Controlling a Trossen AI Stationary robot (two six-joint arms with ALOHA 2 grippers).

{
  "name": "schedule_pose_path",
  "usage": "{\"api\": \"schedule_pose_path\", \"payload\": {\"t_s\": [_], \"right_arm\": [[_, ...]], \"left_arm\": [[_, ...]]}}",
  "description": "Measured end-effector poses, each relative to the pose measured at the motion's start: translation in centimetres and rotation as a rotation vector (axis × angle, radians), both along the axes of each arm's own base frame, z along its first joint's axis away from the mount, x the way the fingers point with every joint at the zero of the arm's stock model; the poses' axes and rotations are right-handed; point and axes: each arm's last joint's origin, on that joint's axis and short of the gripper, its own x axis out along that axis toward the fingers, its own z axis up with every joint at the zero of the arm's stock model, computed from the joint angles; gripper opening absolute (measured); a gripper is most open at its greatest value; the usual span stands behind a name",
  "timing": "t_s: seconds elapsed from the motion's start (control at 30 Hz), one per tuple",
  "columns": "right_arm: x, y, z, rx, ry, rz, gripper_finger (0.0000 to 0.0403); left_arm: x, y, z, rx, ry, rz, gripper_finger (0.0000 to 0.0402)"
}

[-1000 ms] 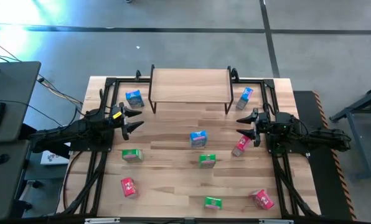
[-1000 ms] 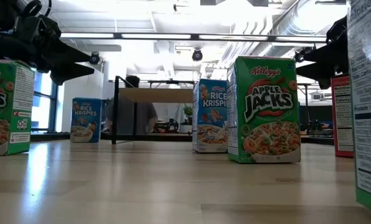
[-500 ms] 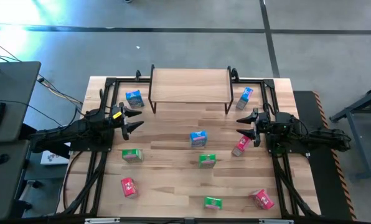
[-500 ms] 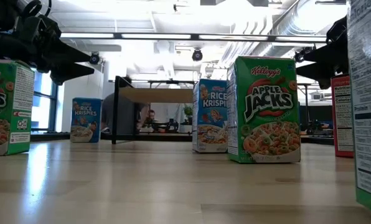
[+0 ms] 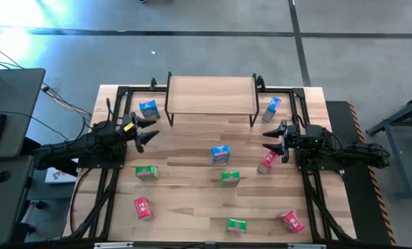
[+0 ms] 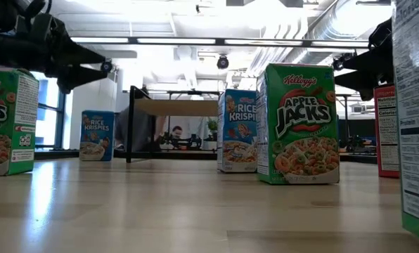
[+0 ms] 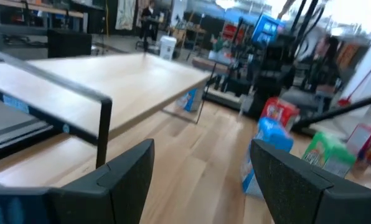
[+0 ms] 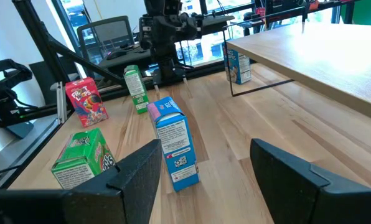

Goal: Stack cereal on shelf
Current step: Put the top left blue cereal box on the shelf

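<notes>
The shelf (image 5: pixel 210 97), a light wooden top on thin black legs, stands at the table's far middle. Cereal boxes stand scattered on the table: blue ones (image 5: pixel 148 109) (image 5: pixel 272 107) (image 5: pixel 220 153), green ones (image 5: pixel 146 171) (image 5: pixel 229 178) (image 5: pixel 236 225) and red ones (image 5: pixel 142 207) (image 5: pixel 267 161) (image 5: pixel 291 221). My left gripper (image 5: pixel 151 127) hovers open at the left, just nearer than the far-left blue box. My right gripper (image 5: pixel 266 143) hovers open at the right, above and beside a red box. Both point inward over the table with nothing between their fingers (image 7: pixel 132 171) (image 8: pixel 139 174).
Black frame rails (image 5: pixel 113 180) run along the table's left and right sides beneath the arms. A grey desk (image 5: pixel 9 104) stands beyond the left edge. In the low view a person (image 6: pixel 173 133) shows in the room behind the shelf. Bare tabletop lies in front of the shelf.
My left gripper has turned a little at the wrist while staying in place, its fingers now tipped slightly toward the far edge. The boxes have not moved.
</notes>
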Motion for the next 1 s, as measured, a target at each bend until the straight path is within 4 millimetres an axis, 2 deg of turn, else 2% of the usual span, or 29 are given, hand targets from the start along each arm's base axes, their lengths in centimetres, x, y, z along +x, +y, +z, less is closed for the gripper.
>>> {"api": "schedule_pose_path", "payload": {"t_s": [0.13,0.37,0.53,0.77,1.0], "right_arm": [[0.0,0.0,0.0,0.000,0.000,0.000,0.0239],[0.0,0.0,0.0,0.000,0.000,0.000,0.0239],[0.0,0.0,0.0,0.000,0.000,0.000,0.0239],[0.0,0.0,0.0,0.000,0.000,0.000,0.0239],[0.0,0.0,0.0,0.000,0.000,0.000,0.0239]], "left_arm": [[-0.2,0.0,1.0,-0.014,-0.032,0.018,0.0257],[-1.2,-0.1,5.1,0.068,-0.038,0.080,0.0257],[-1.2,0.1,8.2,0.086,0.062,0.143,0.0257],[0.6,1.1,12.8,0.047,0.357,0.247,0.0257],[3.2,3.3,15.6,-0.048,0.811,0.280,0.0257]]}}
